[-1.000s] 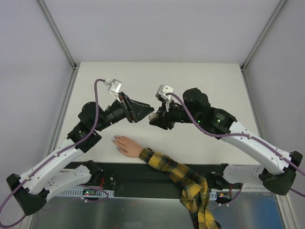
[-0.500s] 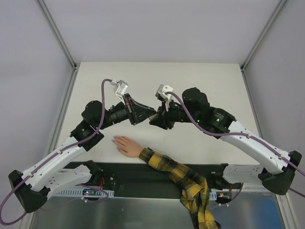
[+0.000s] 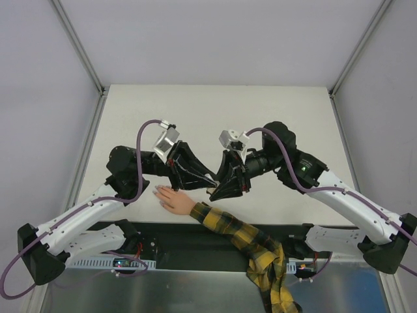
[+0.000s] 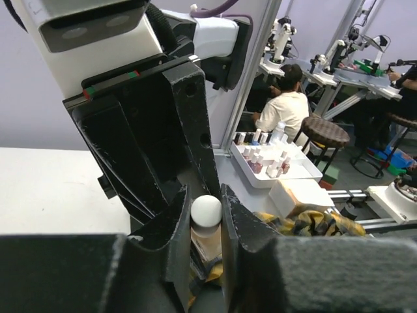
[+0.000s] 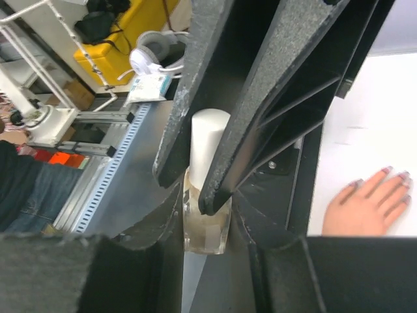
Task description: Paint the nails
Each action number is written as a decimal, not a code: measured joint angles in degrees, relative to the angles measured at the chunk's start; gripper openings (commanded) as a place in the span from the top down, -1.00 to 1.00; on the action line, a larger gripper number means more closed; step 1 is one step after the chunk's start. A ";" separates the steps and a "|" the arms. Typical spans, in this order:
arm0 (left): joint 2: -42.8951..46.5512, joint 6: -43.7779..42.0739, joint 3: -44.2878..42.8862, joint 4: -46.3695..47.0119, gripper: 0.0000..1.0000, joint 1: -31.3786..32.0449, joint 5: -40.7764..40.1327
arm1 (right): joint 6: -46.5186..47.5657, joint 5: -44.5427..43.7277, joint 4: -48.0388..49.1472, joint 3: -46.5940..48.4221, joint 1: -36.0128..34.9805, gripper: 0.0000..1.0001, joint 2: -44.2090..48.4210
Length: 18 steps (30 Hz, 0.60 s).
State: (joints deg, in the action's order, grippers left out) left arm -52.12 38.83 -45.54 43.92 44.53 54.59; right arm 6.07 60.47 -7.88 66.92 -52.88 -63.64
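Nails [image 5: 393, 173] are at the fingertips of the small hand [image 3: 172, 197], which lies palm down on the worktop [image 3: 215, 111]. Its plaid sleeve [image 3: 241, 238] trails off the near edge. Beside the wrist you've got both grippers meeting: right gripper [image 3: 214, 193] fingers clamp the clear bottle [image 5: 206, 228], and left gripper [image 3: 208, 183] fingers pinch its white cap [image 4: 206, 210].

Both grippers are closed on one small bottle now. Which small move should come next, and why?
Probably the left gripper should twist the white cylindrical cap loose while the right gripper holds the small clear glass bottle steady. The cap looks seated on the bottle, so no brush is free yet for the pale nails of the flesh-coloured hand.
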 measured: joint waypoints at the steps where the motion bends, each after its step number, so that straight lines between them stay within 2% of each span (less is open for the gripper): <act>1: -0.39 0.00 -0.57 -0.55 0.10 0.00 0.26 | 0.39 -0.50 -0.79 0.02 0.28 1.00 0.24; 3: -0.83 -0.13 -1.99 -4.33 -0.14 0.00 -0.04 | 3.39 -2.43 -3.26 0.48 0.35 1.00 0.72; 4: -0.79 -0.61 -2.51 -5.90 -0.32 0.04 -0.59 | 4.44 -3.45 -4.44 0.72 0.33 1.00 0.83; 8: 2.01 -3.34 -4.81 -15.91 -0.51 -0.07 -6.36 | 8.90 -12.94 -9.90 2.51 0.07 0.99 0.68; 13: 6.56 -5.90 -4.90 -27.15 -0.43 -0.72 -19.85 | 11.02 -24.65 -12.96 3.52 -1.22 1.00 -0.46; 18: 8.00 -6.40 -4.90 -32.00 -0.22 -0.72 -30.34 | 10.95 -38.05 -13.00 3.72 -4.13 1.00 -3.19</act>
State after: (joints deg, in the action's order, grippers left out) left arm -44.12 32.42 -50.43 11.92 43.81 24.25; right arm 17.02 22.41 -20.88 70.63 -57.01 -66.83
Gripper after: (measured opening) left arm 0.647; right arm 0.276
